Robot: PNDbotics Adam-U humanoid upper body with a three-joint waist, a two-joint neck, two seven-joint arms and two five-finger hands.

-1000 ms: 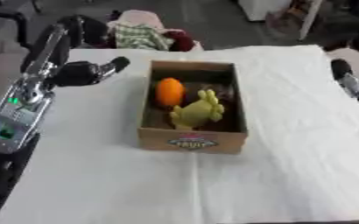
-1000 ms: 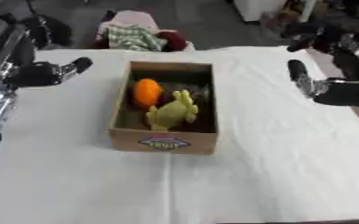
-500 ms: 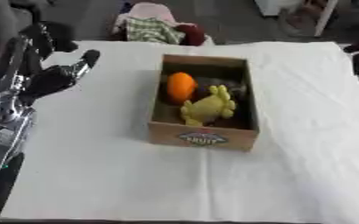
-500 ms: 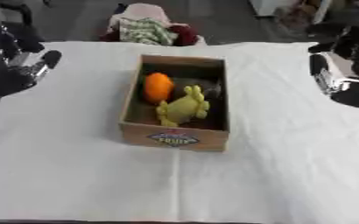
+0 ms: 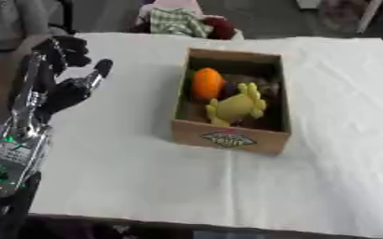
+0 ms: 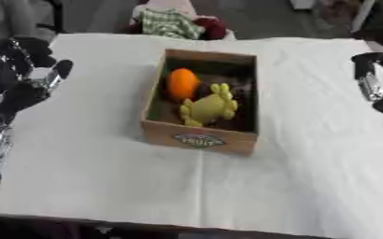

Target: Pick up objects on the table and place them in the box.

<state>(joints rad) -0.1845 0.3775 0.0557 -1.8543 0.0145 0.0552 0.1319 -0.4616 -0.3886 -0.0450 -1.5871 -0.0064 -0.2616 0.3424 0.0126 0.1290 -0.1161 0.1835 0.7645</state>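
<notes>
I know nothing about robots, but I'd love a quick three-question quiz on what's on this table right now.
1. True or false: the orange fruit lies inside the cardboard box.
2. Which colour is the toy next to the orange fruit? A) blue B) yellow-green C) red
3. Fill in: the left hand holds ____.

Key
1. True. It lies in the far left part of the box, touching the yellow-green toy.
2. B.
3. Nothing. It hovers above the white tablecloth to the left of the box, fingers relaxed. The right hand shows at the right edge of the right eye view, too unclear to judge.
</notes>
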